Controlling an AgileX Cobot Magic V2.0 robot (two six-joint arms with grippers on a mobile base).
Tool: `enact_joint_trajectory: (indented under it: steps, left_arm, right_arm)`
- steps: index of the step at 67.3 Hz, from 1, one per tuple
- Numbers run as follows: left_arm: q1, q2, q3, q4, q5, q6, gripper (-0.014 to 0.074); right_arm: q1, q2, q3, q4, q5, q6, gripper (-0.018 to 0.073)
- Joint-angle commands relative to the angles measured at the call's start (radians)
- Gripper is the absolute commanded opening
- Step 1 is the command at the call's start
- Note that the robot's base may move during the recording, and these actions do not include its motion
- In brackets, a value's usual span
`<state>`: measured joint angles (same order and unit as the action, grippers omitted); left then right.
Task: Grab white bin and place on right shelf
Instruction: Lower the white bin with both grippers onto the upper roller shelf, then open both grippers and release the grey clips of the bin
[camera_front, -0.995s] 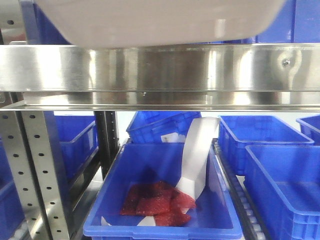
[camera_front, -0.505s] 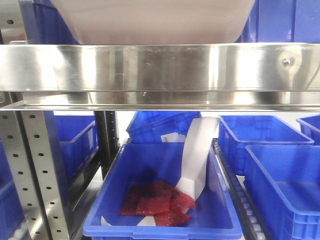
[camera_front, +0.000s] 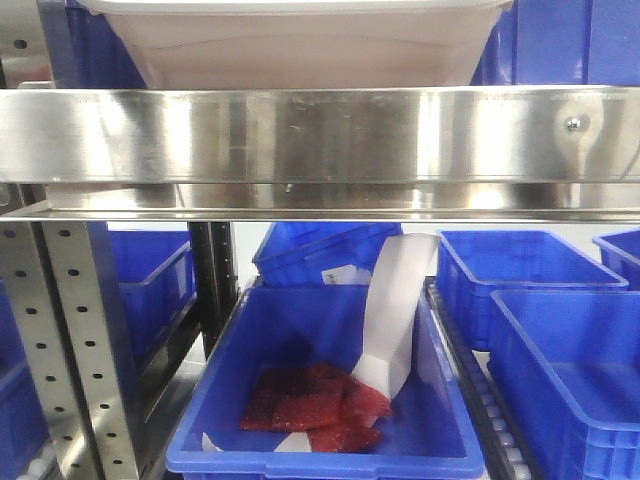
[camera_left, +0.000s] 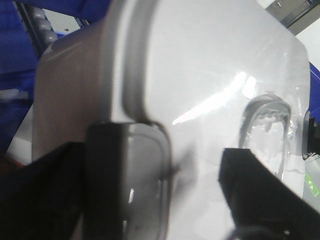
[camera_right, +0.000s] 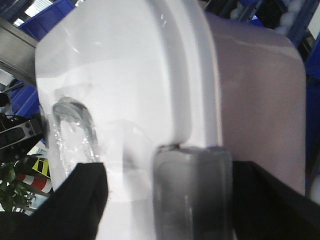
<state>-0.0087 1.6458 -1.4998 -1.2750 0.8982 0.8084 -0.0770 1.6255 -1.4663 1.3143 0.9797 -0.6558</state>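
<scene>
The white bin sits at the top of the front view, just behind the right shelf's shiny steel front rail; its lid rim shows along the top edge. In the left wrist view my left gripper straddles one end of the white bin, one black finger against the wall by the grey latch and the other on the glossy lid. My right gripper holds the opposite end of the white bin the same way, around its grey latch. Neither gripper shows in the front view.
Below the rail, a blue bin holds red packets and a white paper scoop. More blue bins stand to the right and behind. A grey perforated upright rises at the left.
The white bin has moved away from the camera over the rail and sunk lower; its underside filled the top before, and now its side wall and lid rim show.
</scene>
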Motion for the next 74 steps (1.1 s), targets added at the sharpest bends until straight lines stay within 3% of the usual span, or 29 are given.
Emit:
enact_joint_trajectory:
  steps: [1, 15, 26, 55, 61, 69, 72, 74]
  left_arm:
    - [-0.009, -0.047, -0.041, -0.063, -0.027, 0.014, 0.0515]
    - [-0.005, -0.047, -0.041, -0.014, -0.044, 0.014, 0.0516]
    - [0.033, -0.047, -0.041, -0.014, -0.046, 0.012, 0.0516]
    - [0.103, -0.047, -0.041, -0.015, 0.066, 0.012, 0.0492]
    - [0.103, -0.047, -0.041, -0.015, 0.05, 0.012, 0.033]
    - [0.103, -0.047, -0.041, -0.015, 0.026, 0.012, -0.0018]
    - [0.103, -0.047, -0.041, -0.015, 0.008, 0.012, -0.014]
    - [0.103, -0.047, -0.041, -0.015, 0.002, 0.012, -0.0111]
  right_arm:
    - [0.0, -0.048, -0.041, 0.098, -0.021, -0.011, 0.0608]
    - [-0.004, -0.048, -0.041, 0.083, -0.105, -0.011, 0.0608]
    - [-0.004, -0.048, -0.041, 0.001, -0.142, -0.011, 0.0608]
    - [-0.014, -0.048, -0.041, -0.036, -0.184, -0.011, 0.0586]
    - [-0.014, -0.048, -0.041, -0.036, -0.184, -0.011, 0.0396]
    - [-0.014, -0.048, -0.039, -0.036, -0.191, -0.011, 0.0055]
    - [-0.014, -0.048, -0.039, -0.036, -0.196, -0.011, 0.0025]
    - [-0.014, -0.048, -0.039, -0.035, -0.2, -0.011, 0.0033]
